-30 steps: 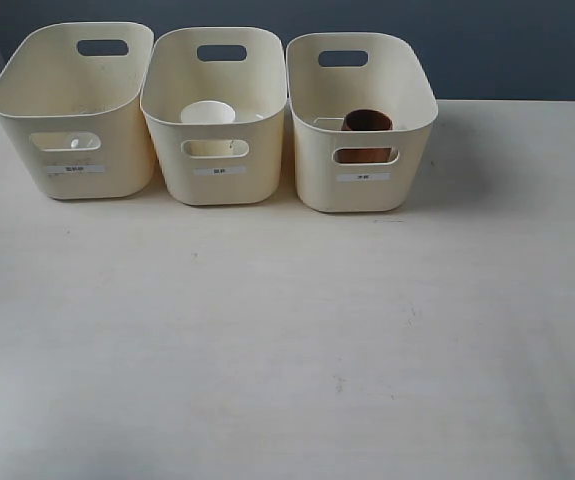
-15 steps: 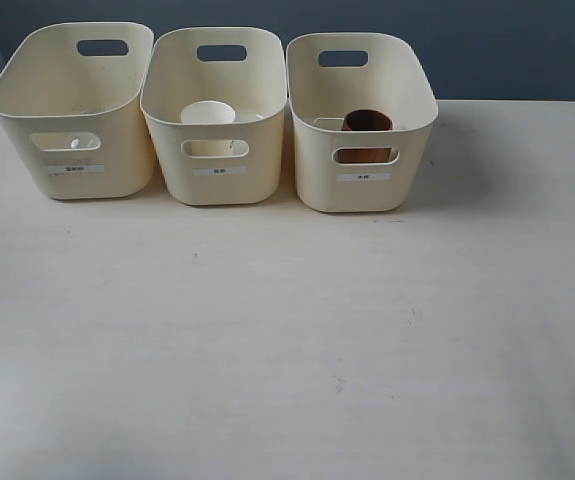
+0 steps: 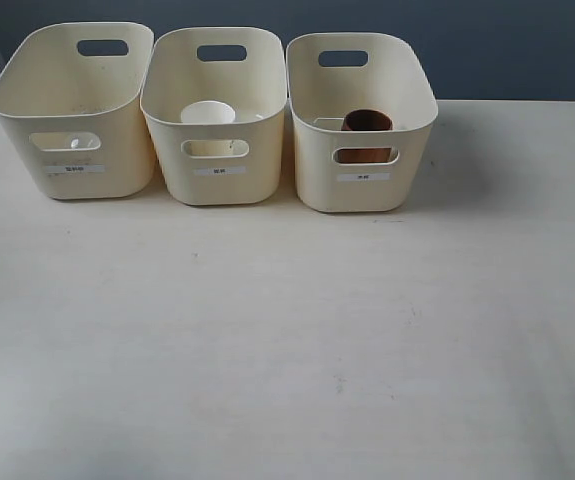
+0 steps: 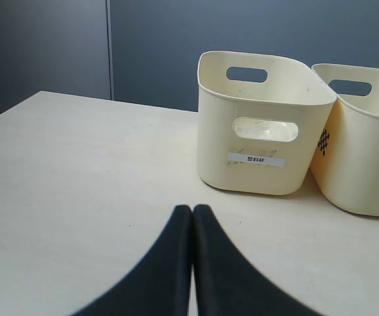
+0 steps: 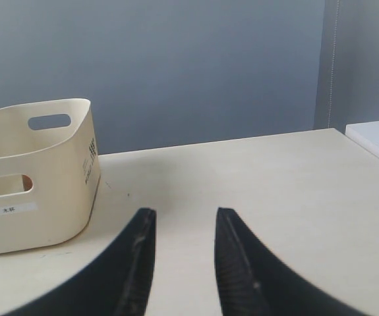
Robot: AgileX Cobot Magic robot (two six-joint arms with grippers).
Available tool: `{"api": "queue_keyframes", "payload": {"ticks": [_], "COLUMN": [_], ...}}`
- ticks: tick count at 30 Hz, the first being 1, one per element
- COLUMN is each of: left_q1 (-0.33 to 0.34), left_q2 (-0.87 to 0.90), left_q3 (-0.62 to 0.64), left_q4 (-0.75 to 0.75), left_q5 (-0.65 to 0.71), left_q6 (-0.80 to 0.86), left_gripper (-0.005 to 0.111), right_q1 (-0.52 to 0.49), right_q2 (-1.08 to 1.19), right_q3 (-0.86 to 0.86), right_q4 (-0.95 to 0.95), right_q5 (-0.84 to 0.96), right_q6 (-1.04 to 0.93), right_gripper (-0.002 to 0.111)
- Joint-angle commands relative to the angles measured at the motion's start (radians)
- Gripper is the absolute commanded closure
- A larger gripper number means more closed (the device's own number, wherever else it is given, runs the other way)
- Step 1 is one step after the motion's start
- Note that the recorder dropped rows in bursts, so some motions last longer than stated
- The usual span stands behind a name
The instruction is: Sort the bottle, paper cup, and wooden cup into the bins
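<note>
Table (image 3: 287, 340) | bottle barely visible through left bin (image 3: 72, 110) cut-out | left gripper (image 4: 192, 214) closed, empty | right gripper (image 5: 184, 220) parted, empty

A pale cream surface (image 3: 287, 340) fills most of the exterior view, and some small dark specks lie on it. Behind it stands a plain blue-grey wall (image 3: 507, 50), matt and evenly lit, and in the left wrist view a thin vertical seam (image 4: 109, 49) divides this wall into two panels. In the right wrist view a white ledge (image 5: 377, 137) is beside the far corner of the surface.
</note>
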Motion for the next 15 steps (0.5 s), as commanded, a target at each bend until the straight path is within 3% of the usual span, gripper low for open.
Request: {"api": "queue_keyframes", "payload": {"ticks": [1,15], "left_q1": [-0.003,-0.003], "left_q2": [-0.005,-0.005], "left_q3": [0.002,0.002], "left_q4": [0.001,0.001], "left_q5": [-0.005,-0.005], "left_q6": [-0.001,-0.001], "left_gripper": [0.107,0.107], "right_q1": [-0.006,-0.006], "right_q2": [-0.003,-0.003], "right_q3": [0.001,0.001], "right_q4": [0.002,0.002], "right_q5": [-0.005,-0.005], "right_q6": [-0.005,-0.005], "right_gripper": [0.077,0.077]}}
